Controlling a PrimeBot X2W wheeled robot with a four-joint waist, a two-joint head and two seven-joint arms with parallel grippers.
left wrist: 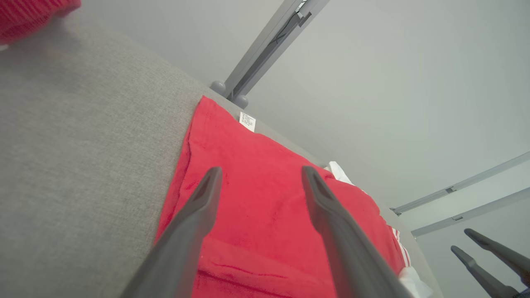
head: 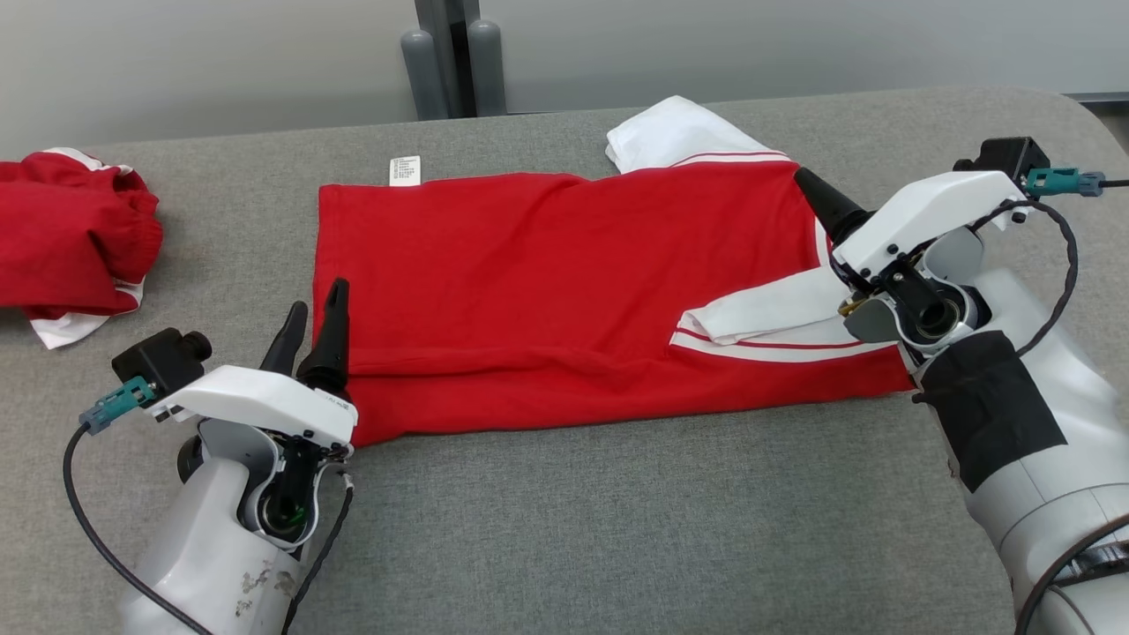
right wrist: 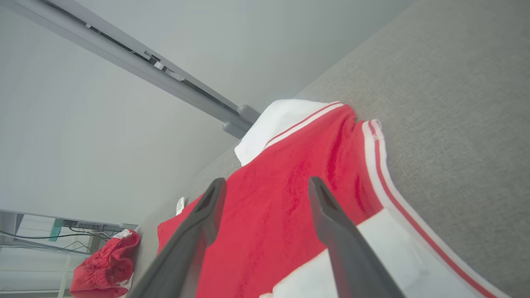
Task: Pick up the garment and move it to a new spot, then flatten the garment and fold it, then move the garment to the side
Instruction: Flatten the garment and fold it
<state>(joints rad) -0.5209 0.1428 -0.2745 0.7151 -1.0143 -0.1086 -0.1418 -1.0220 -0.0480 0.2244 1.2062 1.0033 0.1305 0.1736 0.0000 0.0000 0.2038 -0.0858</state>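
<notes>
Red garment (head: 547,291) with white, red-striped sleeves, lying spread across the middle of the grey cloth-covered desk (head: 564,529), its length running left to right. Left tool (head: 318,298): at the garment's near-left corner, jaws wide apart, holding nothing. Right tool (right wrist: 267,182): over the garment's right end, jaws likewise wide apart and empty; whether its fingers touch the cloth cannot be told.

Progress, as judged from the lie of the cloth: the garment sits flat with few wrinkles, so the move to a new spot and the flattening appear done. Folding appears begun. The near sleeve (head: 767,309) is laid inward over the red body, and a doubled strip runs along the near edge. The far sleeve (head: 679,132) juts out past the far-right edge, not yet tucked in. Left to do, by this reading: the remaining folds into a compact shape, then the move to the side.

Writing: one small white label (head: 405,170) projects from the far edge near the left corner. It carries lines of dark print, too small to read. No brand mark shows on the cloth.

Second red garment (head: 75,238), crumpled, at the far left of the desk, well apart from the first.
</notes>
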